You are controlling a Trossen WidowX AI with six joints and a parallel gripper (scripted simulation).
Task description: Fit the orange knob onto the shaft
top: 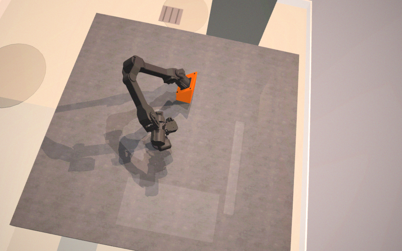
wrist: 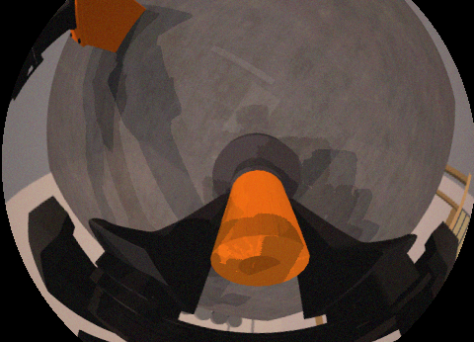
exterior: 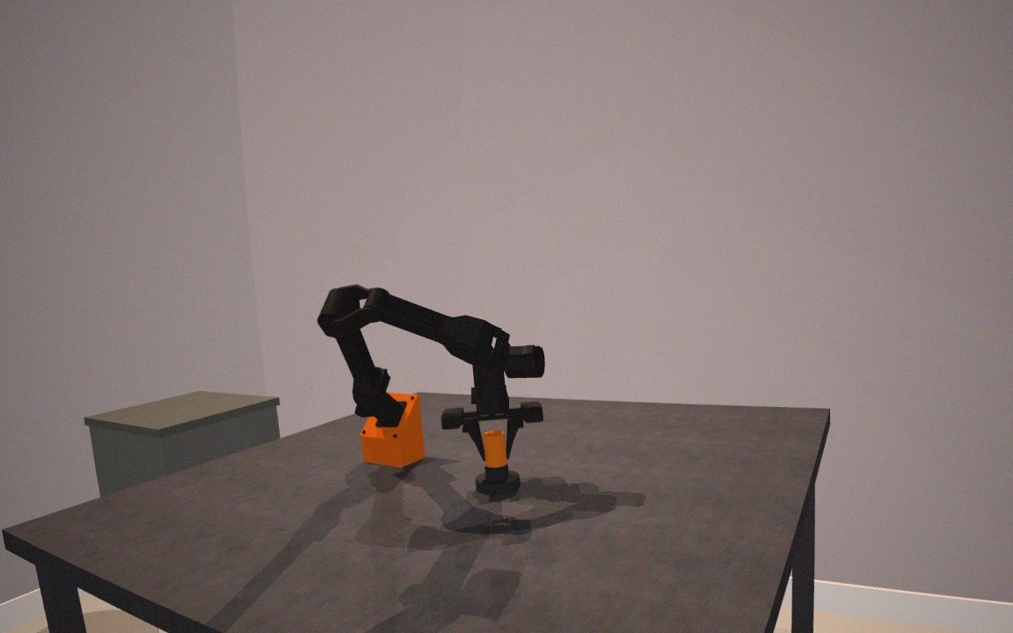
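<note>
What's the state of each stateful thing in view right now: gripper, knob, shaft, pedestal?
gripper: shut on the orange knob, pointing down.
orange knob: upright, held directly above the pedestal, not pushed fully down.
dark shaft: short stretch showing below the knob; flat side not visible.
round pedestal: resting on the table.

The dark round pedestal [exterior: 497,482] stands near the middle of the dark grey desk [exterior: 652,504]. Directly above it, the orange cylindrical knob [exterior: 494,447] sits upright between the fingers of the black gripper [exterior: 493,437]. The orange wedge-shaped arm base [exterior: 394,440] stands just left of the pedestal. A grey-green cabinet [exterior: 179,432] stands beyond the desk's left edge.
</note>
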